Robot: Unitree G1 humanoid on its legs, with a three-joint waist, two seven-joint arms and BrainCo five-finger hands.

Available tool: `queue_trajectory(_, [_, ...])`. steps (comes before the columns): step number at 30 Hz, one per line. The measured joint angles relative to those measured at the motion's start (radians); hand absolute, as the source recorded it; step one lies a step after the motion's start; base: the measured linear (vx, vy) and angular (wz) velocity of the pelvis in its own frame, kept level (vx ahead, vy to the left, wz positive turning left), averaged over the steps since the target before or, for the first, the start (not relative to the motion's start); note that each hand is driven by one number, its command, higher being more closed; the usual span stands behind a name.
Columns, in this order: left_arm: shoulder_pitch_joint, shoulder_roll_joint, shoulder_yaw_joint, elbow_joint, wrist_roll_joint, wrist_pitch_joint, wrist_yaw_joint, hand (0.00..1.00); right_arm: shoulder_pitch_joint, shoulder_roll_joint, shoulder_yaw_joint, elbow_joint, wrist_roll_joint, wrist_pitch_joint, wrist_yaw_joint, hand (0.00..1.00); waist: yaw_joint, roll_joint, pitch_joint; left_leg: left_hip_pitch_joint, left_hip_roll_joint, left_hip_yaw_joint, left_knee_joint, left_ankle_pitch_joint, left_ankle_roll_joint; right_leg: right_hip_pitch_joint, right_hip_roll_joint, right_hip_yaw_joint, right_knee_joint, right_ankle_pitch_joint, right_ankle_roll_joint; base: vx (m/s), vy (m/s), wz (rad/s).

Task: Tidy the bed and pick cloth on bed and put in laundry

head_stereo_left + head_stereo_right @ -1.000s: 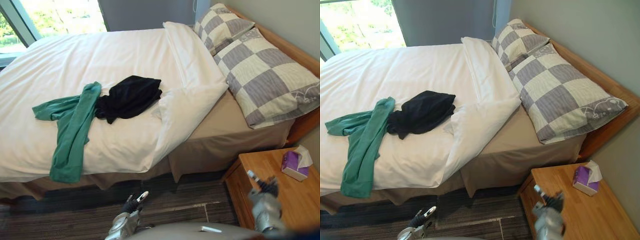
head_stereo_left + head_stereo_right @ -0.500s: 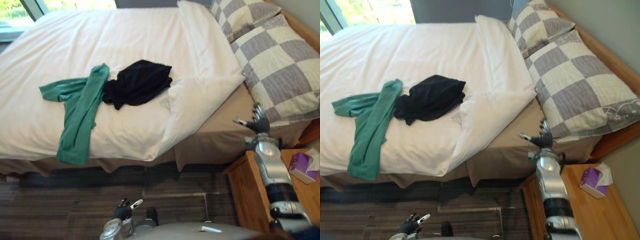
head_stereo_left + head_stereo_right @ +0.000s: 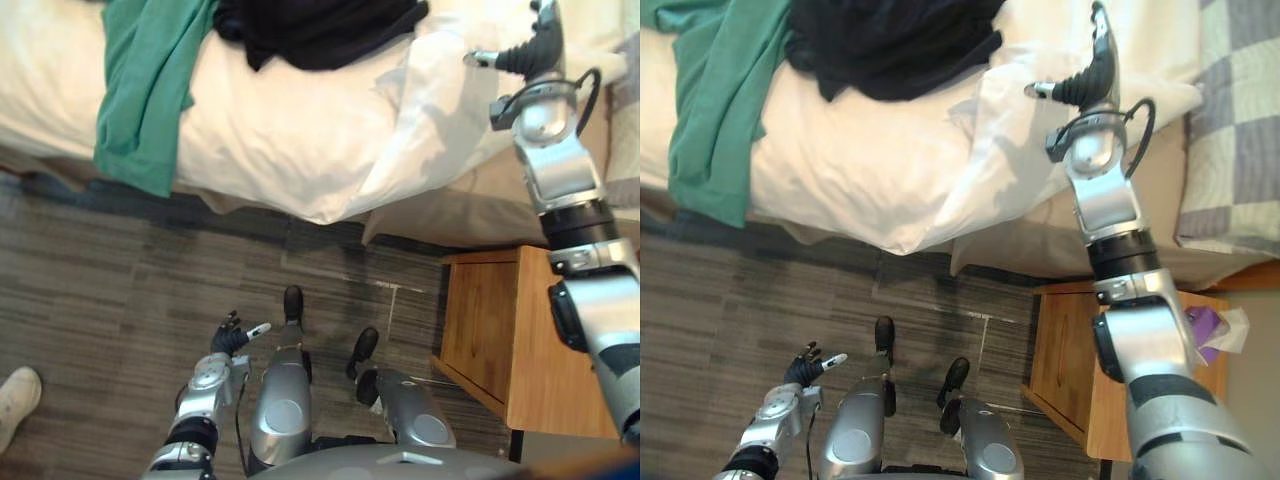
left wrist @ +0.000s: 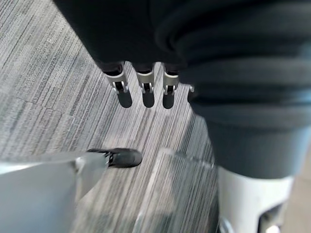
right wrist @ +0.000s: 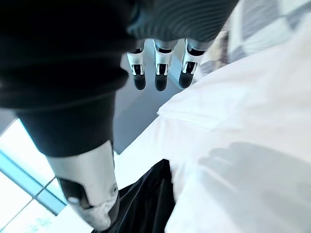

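hovering over white duvet [image 3: 890, 170], right robot hand [image 3: 1090, 82], fingers straight, black cloth [image 3: 890, 40] near on its left

Silver-grey arms [image 3: 1105, 205]; dark ribbed covers [image 4: 233, 73]; right robot hand [image 3: 1087, 82] seemingly dark-tipped.

The bed [image 3: 290, 150] runs across the far side, with the floor [image 3: 100, 260] before it. On the bed, the left garment [image 3: 150, 80] hangs over the near edge. The right garment [image 3: 320, 25] lies touching it, farther back from the edge. Right of both is the turned-back duvet corner [image 3: 430, 110], with the right hand [image 3: 533, 48] above it. Farther right lies a pillow [image 3: 1240, 120]. The nightstand [image 3: 510, 340] stands on the floor beside the bed, at right, a tissue box [image 3: 1207, 335] on it. The left hand [image 3: 232, 335] hangs over the floor at lower left, and a person's shoe [image 3: 15, 390] rests at the far left.
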Motion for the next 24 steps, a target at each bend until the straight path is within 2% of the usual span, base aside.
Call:
queue_trajectory(3, [-0.034,0.025,0.025,-0.001,0.027,0.019,-0.005,0.0,-0.042,-0.007,0.033,0.029,0.0,0.046,-0.002,0.0,0.013,-0.027,0.012,-0.023,0.011,-0.033,0.0,0.002,-0.004,-0.008,0.011,0.0,-0.001,0.017,-0.005,0.04,-0.004,0.27])
queue_trajectory(8, [-0.07,0.025,0.03,0.001,0.055,0.027,-0.025,0.0,-0.107,-0.019,0.049,0.107,0.0,0.112,-0.004,0.0,0.037,-0.033,0.015,-0.089,0.015,-0.053,0.034,-0.001,-0.006,-0.052,0.015,0.0,0.002,0.036,0.0,0.03,0.021,0.15])
queue_trajectory(12, [-0.084,0.02,0.029,0.002,0.054,0.026,-0.022,0.0,-0.131,-0.019,0.076,0.148,0.0,0.143,-0.004,0.0,0.045,-0.032,0.016,-0.142,0.017,-0.059,0.09,-0.021,-0.006,-0.079,0.014,0.0,0.01,0.039,-0.002,0.0,0.016,0.03])
queue_trajectory(17, [-0.166,-0.008,0.028,0.003,0.016,0.023,0.0,0.0,-0.178,-0.022,0.076,0.183,-0.03,0.233,0.003,0.0,0.047,-0.014,0.028,-0.249,0.032,-0.062,0.117,-0.022,-0.015,-0.193,0.021,-0.003,0.053,0.033,-0.008,-0.09,0.007,-0.07])
queue_trajectory(18, [-0.18,-0.016,0.028,0.003,0.002,0.02,0.006,0.0,-0.182,-0.025,0.076,0.185,-0.039,0.251,0.006,1.0,0.047,-0.011,0.03,-0.269,0.032,-0.06,0.116,-0.016,-0.016,-0.219,0.018,-0.004,0.064,0.025,-0.015,-0.1,-0.001,-0.09])
queue_trajectory(21, [-0.207,-0.047,0.029,-0.003,-0.036,0.014,0.007,0.0,-0.182,-0.047,0.076,0.177,-0.084,0.289,0.044,1.0,0.046,0.007,0.042,-0.318,0.03,-0.049,0.113,0.005,-0.015,-0.29,0.006,-0.005,0.107,-0.007,-0.021,-0.09,-0.011,-0.05])
queue_trajectory(24, [-0.207,-0.063,0.031,-0.022,-0.059,0.018,0.029,0.0,-0.182,-0.078,0.072,0.122,-0.114,0.292,0.078,1.0,0.033,0.011,0.043,-0.349,0.034,-0.042,0.111,0.02,-0.018,-0.349,-0.003,-0.004,0.167,-0.035,-0.027,-0.06,-0.032,-0.07])
